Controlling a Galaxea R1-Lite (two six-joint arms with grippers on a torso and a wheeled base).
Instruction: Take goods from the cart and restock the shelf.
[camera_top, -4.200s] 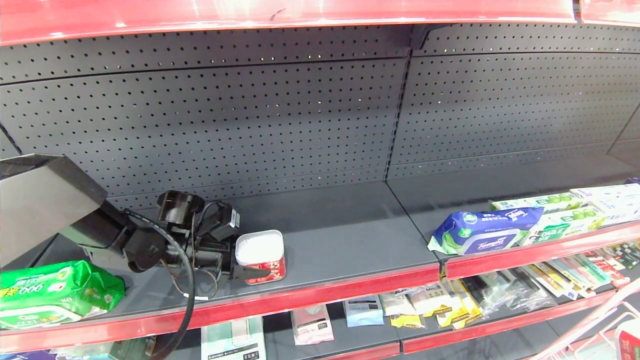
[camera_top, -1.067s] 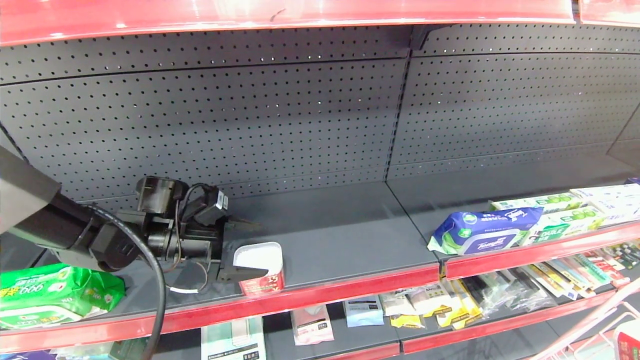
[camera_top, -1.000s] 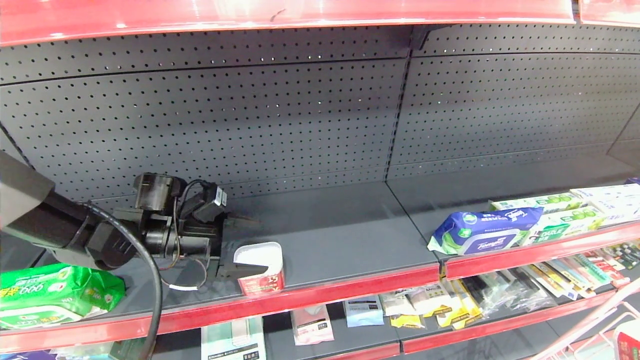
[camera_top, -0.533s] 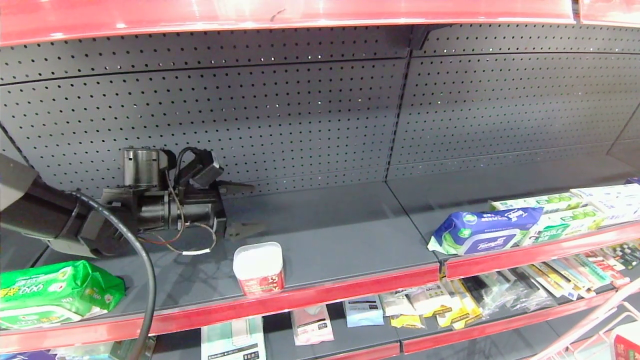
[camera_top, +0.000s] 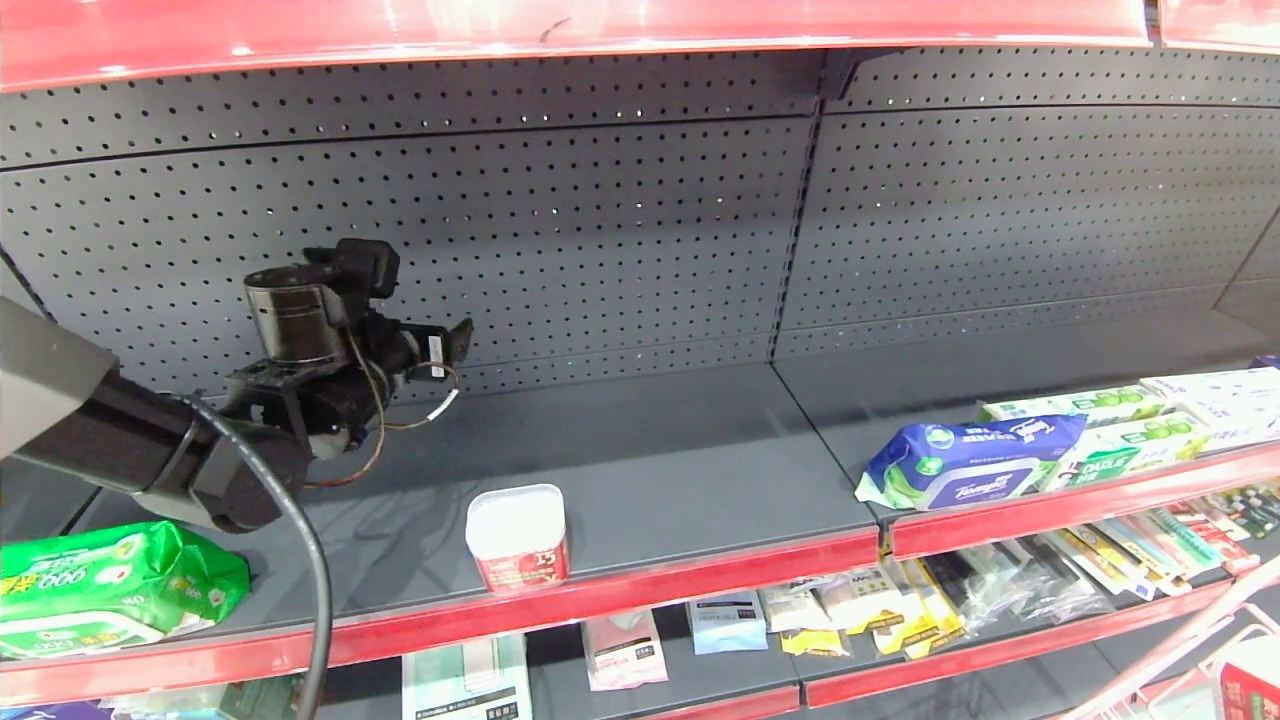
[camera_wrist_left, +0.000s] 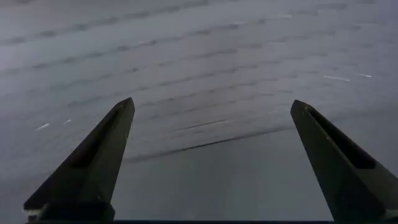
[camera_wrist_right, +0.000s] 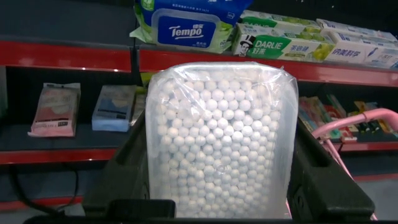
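Note:
A tub of cotton swabs (camera_top: 517, 537), white on top with a red label, stands upright near the front lip of the grey shelf (camera_top: 680, 480). My left gripper (camera_top: 457, 338) hangs above and behind it, close to the pegboard, apart from the tub. In the left wrist view the left gripper (camera_wrist_left: 212, 104) is open with nothing between its fingers. My right gripper (camera_wrist_right: 219, 124) is shut on a second tub of cotton swabs (camera_wrist_right: 221, 162), clear-wrapped and full of white swab heads, held in front of the lower shelves.
A green wipes pack (camera_top: 100, 585) lies at the shelf's left end. A blue wipes pack (camera_top: 965, 460) and toothpaste boxes (camera_top: 1120, 420) lie at the right. Bare shelf stretches between the tub and the blue pack. A pink cart frame (camera_top: 1180, 640) shows at the lower right.
My left gripper, open around the tub a second ago, has lifted off it and swung up and back toward the pegboard. The tub stays standing at the shelf's front.

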